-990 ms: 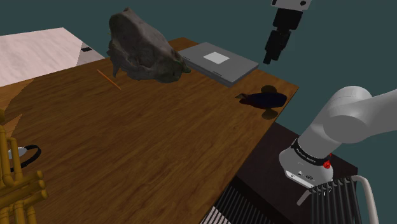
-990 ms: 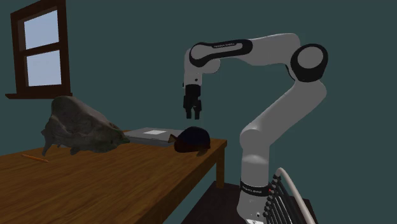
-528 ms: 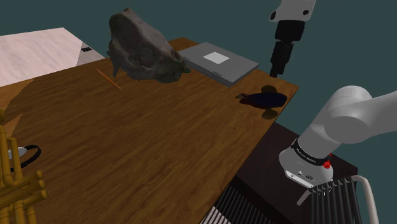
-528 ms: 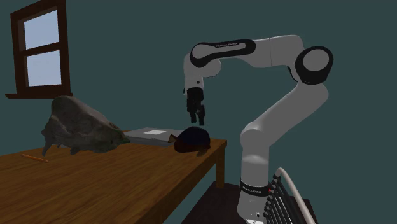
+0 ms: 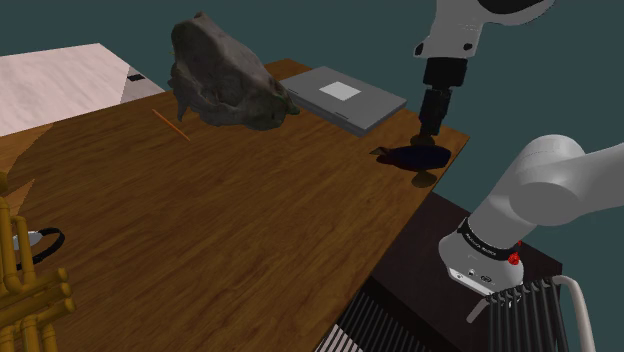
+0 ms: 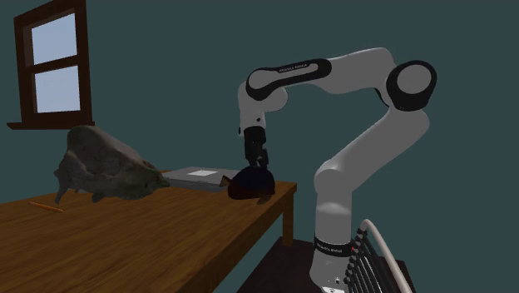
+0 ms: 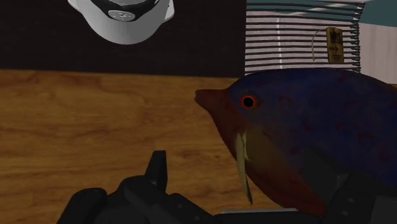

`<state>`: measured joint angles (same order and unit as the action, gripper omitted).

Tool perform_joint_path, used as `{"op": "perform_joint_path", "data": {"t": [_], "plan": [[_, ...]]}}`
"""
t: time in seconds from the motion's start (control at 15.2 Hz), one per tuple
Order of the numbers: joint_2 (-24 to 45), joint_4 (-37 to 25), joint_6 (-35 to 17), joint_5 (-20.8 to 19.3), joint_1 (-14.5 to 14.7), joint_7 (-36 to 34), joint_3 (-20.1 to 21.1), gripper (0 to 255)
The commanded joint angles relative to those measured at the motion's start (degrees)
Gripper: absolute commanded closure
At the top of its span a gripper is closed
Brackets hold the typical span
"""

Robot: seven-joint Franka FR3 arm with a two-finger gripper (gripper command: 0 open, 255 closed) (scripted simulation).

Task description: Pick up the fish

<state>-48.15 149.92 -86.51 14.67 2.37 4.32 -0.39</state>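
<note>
The fish [image 5: 420, 155] is dark blue with a reddish head and a red eye, and it lies at the corner of the wooden table [image 5: 230, 230] closest to the stand. My black gripper [image 5: 430, 132] points straight down right over it, fingertips at the fish's back. From the second exterior view the gripper [image 6: 255, 163] meets the top of the fish [image 6: 252, 183]. In the wrist view the fish [image 7: 312, 133] looms close, beside one finger [image 7: 156, 170]; the other shows dark in front of its body. The fingers stand apart, not clasping it.
A big grey rock-like skull [image 5: 225, 75] stands at the table's far side, with a closed grey laptop [image 5: 345, 98] between it and the fish. An orange pencil [image 5: 172, 125] lies near the skull. A brass horn [image 5: 25, 290] sits at the shoulder view's lower left.
The arm has lowered the gripper from well above the table down onto the fish. The fish and the other objects have not moved.
</note>
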Motion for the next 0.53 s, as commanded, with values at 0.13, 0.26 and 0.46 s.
{"op": "perform_joint_path", "data": {"t": [0.13, 0.26, 0.46], "plan": [[-3.49, 0.52, -0.63, 0.08, 0.21, 0.31, 0.25, 255], [-3.63, 0.73, -0.66, -0.11, 0.10, 0.52, 0.06, 255], [-3.65, 0.62, -0.56, -0.02, 0.15, 0.37, 0.16, 255]]}}
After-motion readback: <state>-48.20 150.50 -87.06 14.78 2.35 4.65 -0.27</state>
